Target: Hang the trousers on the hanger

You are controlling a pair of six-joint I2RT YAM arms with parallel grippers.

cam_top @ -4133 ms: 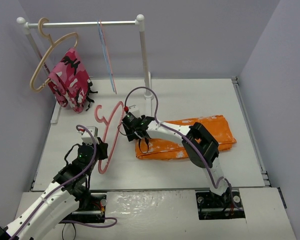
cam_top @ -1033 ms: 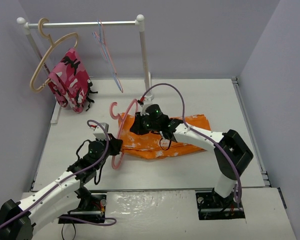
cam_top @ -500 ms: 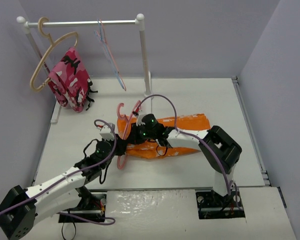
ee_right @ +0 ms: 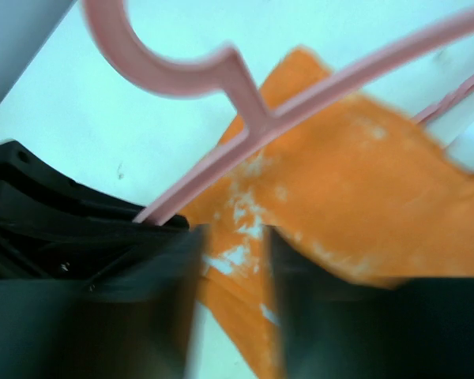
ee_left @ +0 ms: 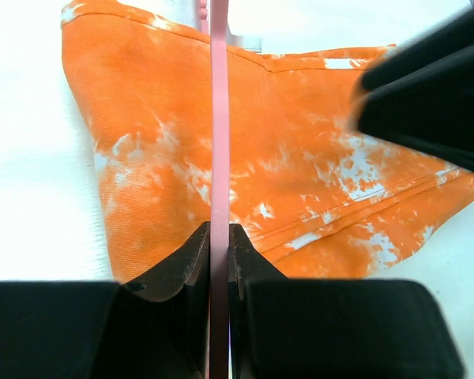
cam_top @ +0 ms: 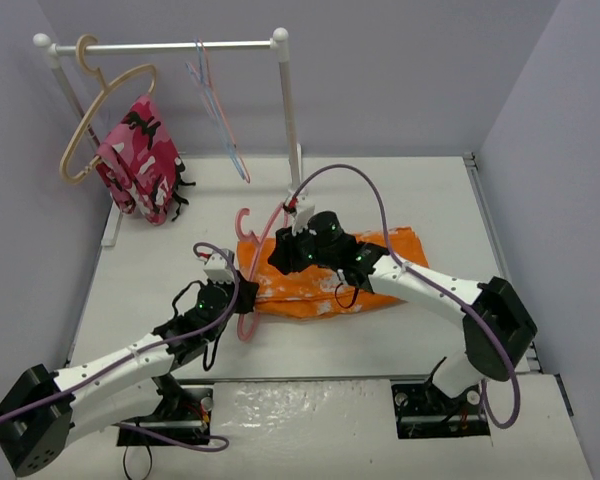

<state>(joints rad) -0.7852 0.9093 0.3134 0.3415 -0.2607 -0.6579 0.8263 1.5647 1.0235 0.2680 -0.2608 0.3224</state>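
Trousers [ee_left: 300, 158] now dragged left, under the hanger [ee_left: 219, 118].
Their end has slid across the bench [cam_top: 160, 250] and lies either side of the bar my left fingers [ee_left: 182, 264] pinch. I cannot tell if my right fingers [ee_right: 142, 316] grip cloth; threading looks begun.

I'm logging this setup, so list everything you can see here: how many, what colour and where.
trousers: one pair, orange with white blotches, lying mid-table
plastic hanger: one, salmon pink, across the trousers' left end
thick hanger: one, beige, hooked on the rail's left end
patterned garment: one, pink and red, below the beige hanger
wire hangers: count unclear, pink and blue, mid-rail
clothes rail: one, white, back of table
table: one, white
left hand: black, shut on the plastic hanger
right hand: black, open, above the trousers by the hanger's hook
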